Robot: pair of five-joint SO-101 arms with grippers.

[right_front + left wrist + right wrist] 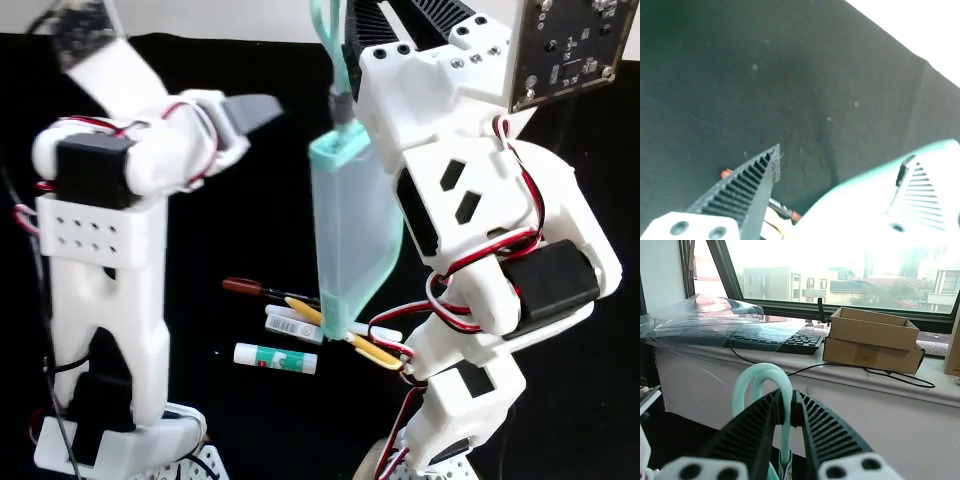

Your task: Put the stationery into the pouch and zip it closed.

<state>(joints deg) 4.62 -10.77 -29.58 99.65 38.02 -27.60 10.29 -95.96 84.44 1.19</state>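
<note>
R hand [786, 405] clamped shut on the pouch's loop [760, 377]; pouch [352, 225] hangs upright above desk [240, 220]. L hand [845, 155] wide open, holding nothing, near pouch top. Pens [262, 291] & glue stick [275, 357] lie on desk below pouch.

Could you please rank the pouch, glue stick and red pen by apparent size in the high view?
1. pouch, clearly largest.
2-3. glue stick and red pen: similar length, the pen thinner with one end by the pouch, so I leave them unranked.
</note>
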